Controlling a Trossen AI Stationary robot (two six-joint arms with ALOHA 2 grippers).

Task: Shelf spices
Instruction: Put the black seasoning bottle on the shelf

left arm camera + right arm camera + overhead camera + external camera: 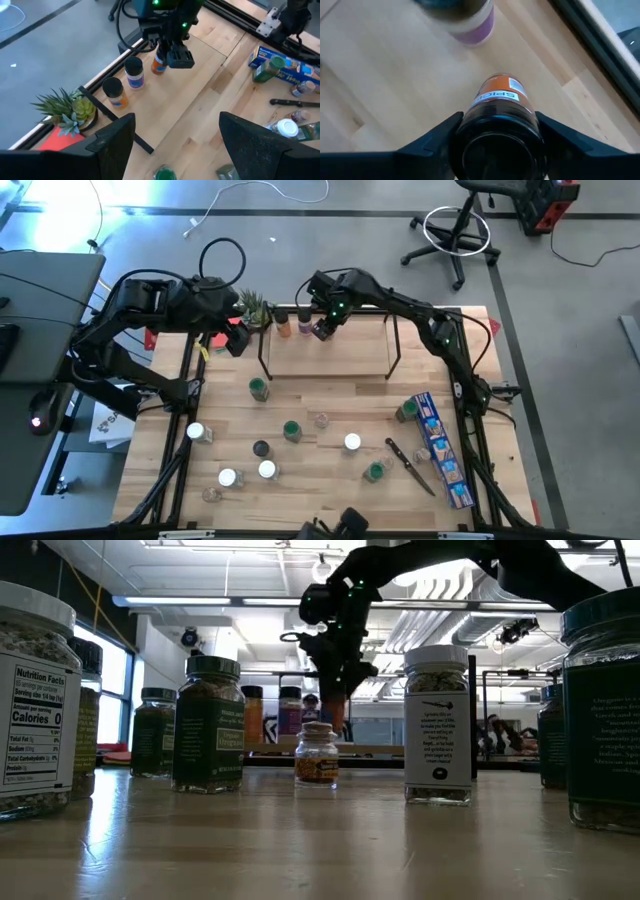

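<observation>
I am partway through stocking the shelf [330,352], which stands at the far middle of the table [320,480] with its long axis running across the table from left to right. My right arm reaches over its left end, and my right gripper [322,329] is at the third jar [159,64] in a row there. In my right wrist view my two fingers flank this orange-filled, dark-capped jar [499,107] on both sides, close against its cap; whether they grip it or have just let go I cannot tell. The jar stands upright on the board, cap up, long axis vertical, just beside the purple-labelled jar [134,73], with an orange jar [114,93] beyond that.

So I judge the step in hand to be the set-down of this jar. The next move calls for a clean release and a straight lift, so I do not knock the neighbours.

My left gripper [236,338] waits with its fingers wide apart near the shelf's left end, holding nothing.

About a dozen more spices [292,430] stand scattered on the near table, upright
</observation>
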